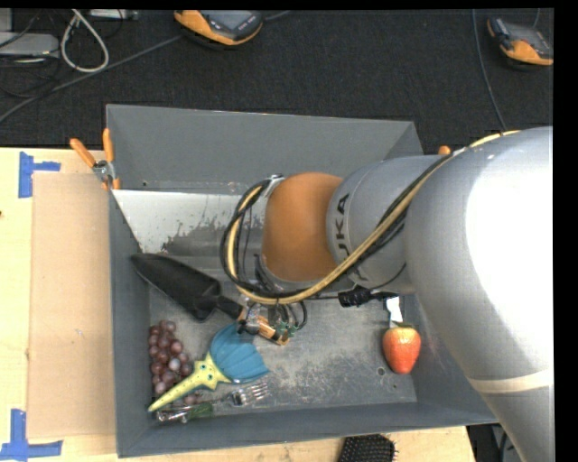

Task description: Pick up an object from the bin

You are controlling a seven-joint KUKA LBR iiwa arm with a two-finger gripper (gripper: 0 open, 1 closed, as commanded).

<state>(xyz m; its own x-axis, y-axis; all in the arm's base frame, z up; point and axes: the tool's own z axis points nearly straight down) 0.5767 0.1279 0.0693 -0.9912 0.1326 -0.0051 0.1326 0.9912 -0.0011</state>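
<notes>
Arm (470, 271) bent over, hand (268, 327) pointing down

Floor: black, finely textured carpet (361, 72) across the top of the view.
Cables: a white cord (86, 41) lying in a loop on the carpet at the top left.
Gear on the floor: two orange-and-black devices, one at top centre (219, 23), one at top right (522, 41).
Bottom edge: a black bristled brush (366, 448).
</notes>
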